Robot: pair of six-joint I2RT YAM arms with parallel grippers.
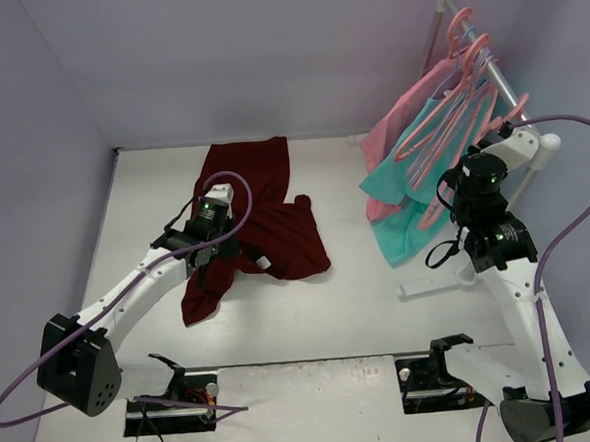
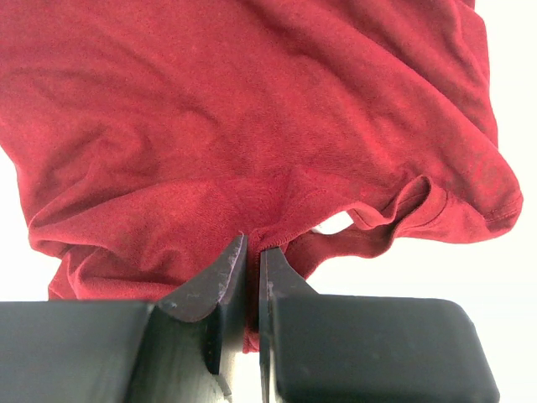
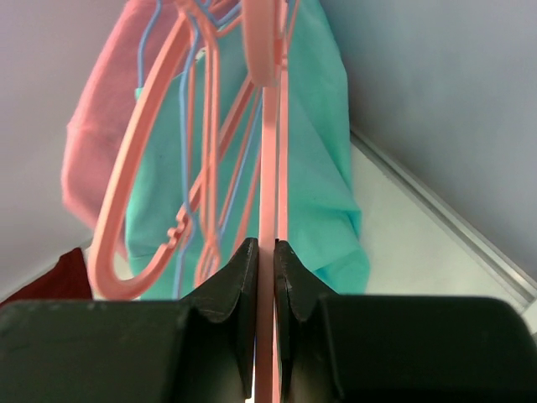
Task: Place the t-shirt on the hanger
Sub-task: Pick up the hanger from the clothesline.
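Note:
The maroon t-shirt lies crumpled on the white table, left of centre. My left gripper is raised over its near part and is shut on a fold of the cloth; the shirt fills the left wrist view. Several salmon-pink hangers hang on the rack at the right. My right gripper is shut on a thin bar of one hanger, which runs straight between its jaws. The other hangers hang just behind.
A white rail at the back right carries a teal garment and a pink garment. The rack's white foot lies on the table near my right arm. Walls close in the table at the back and left.

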